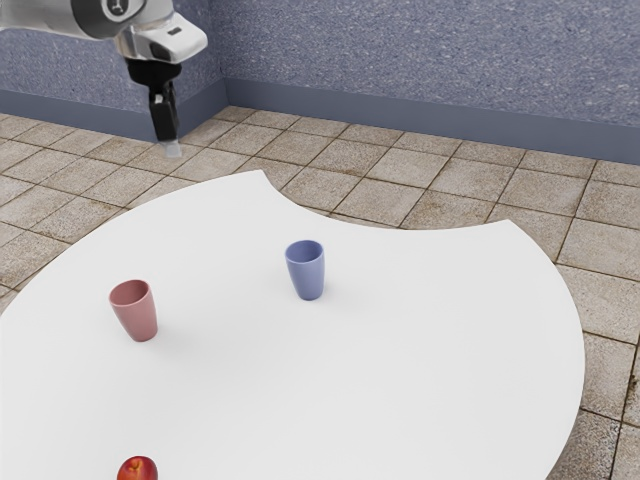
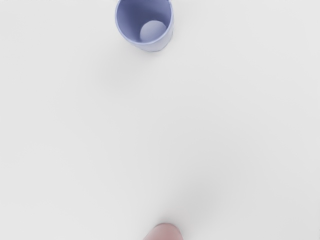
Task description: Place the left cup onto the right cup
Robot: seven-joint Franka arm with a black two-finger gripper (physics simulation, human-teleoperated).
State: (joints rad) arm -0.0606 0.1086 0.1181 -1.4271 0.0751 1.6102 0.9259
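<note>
Exterior view: white round bench [image 1: 420, 350] with a curved notch cut in its rim at 12 o'clock, standing on a brown tiled floor [image 1: 520, 190] with a blue-grey wall [image 1: 420, 50] behind. The arm [image 1: 130, 15] comes in at the picture's 11 o'clock. The gripper [image 1: 171, 146] points down, high up over the bench. It is seen side-on, so can't tell if it is spread or pressed together; nothing is in it. The pink cup [image 1: 133, 310], the one at the exterior view's left, is upright with its mouth up at about 9 o'clock on the bench, in from the rim. The blue cup [image 1: 304, 269], the one at the exterior view's right, is upright too, near the middle of the bench toward 12 o'clock. From the pink cup the blue one sits at 2 o'clock, well apart, not touching. The gripper is well apart from both cups. A red apple [image 1: 137, 469] lies at the bench's 7 o'clock rim, at 6 o'clock from the pink cup, cut off by the picture edge.

Wrist view: looking straight down on the bare white bench [image 2: 225, 130]. The blue cup [image 2: 145, 25] has its mouth open to the camera, with a pale round bottom inside. A blurred sliver of the pink cup [image 2: 162, 232] shows, well apart from the blue cup with plain bench between them.
</note>
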